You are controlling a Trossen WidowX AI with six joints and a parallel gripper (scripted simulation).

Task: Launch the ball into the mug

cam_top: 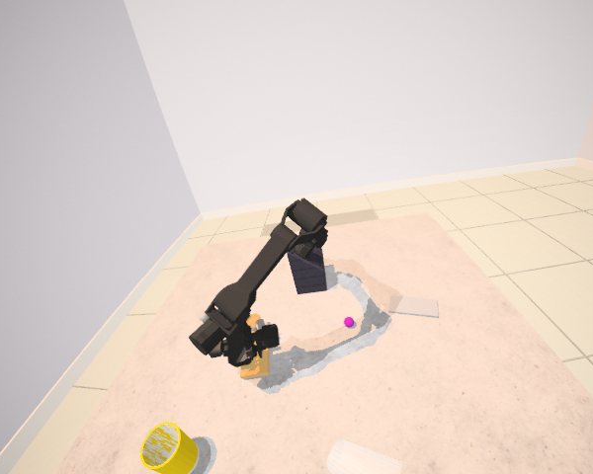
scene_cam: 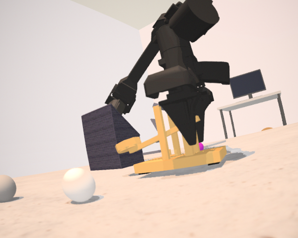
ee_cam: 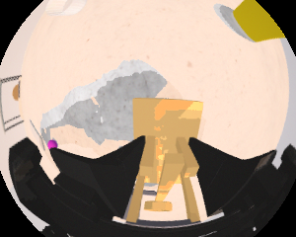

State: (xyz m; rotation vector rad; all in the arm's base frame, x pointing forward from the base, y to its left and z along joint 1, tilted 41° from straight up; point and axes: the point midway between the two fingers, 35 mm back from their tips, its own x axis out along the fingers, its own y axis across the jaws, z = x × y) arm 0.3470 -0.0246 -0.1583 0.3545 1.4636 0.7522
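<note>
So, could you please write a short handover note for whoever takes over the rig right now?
Gripper: shut on the catapult, gripping its frame from above; the catapult's base looks set on the table.
Ball: the magenta ball lies loose on the table, to the side of the catapult, not loaded. The spoon is bare.
Yellow mug: upright near the front edge of the table, well away from the catapult.
Done: catapult grasped for aiming; whether it points at the mug cannot be confirmed.
Left: finish aiming, release, pick up the ball, load it, fire.
</note>
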